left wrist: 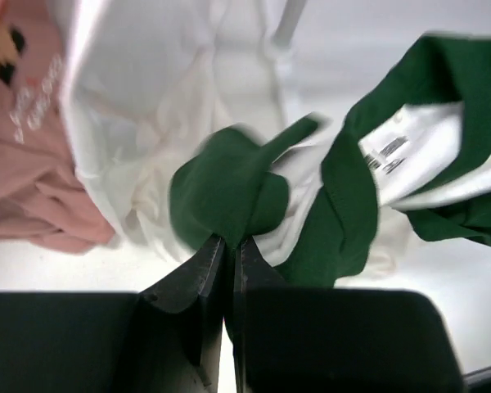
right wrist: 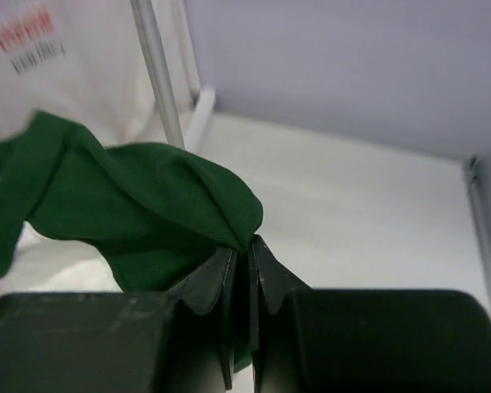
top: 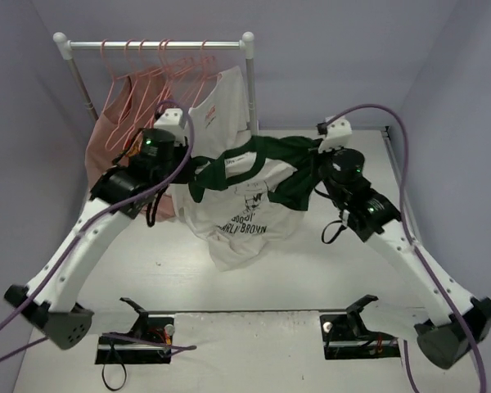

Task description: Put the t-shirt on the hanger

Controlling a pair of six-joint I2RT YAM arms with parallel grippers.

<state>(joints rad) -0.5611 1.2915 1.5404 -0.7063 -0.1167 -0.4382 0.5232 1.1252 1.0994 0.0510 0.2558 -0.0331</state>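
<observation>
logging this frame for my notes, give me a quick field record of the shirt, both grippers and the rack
t-shirt: stretched between both arms, white body hanging down, not on a hanger
left gripper: shut on a green sleeve
right gripper: shut on the other green sleeve
pink hangers: hooked on the rack rail, back left
also on rack: salmon-pink shirt, white shirt

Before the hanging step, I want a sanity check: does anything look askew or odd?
Nothing damaged or spilled. The t-shirt hangs crumpled and twisted between the left gripper and right gripper, both shut on it.
</observation>
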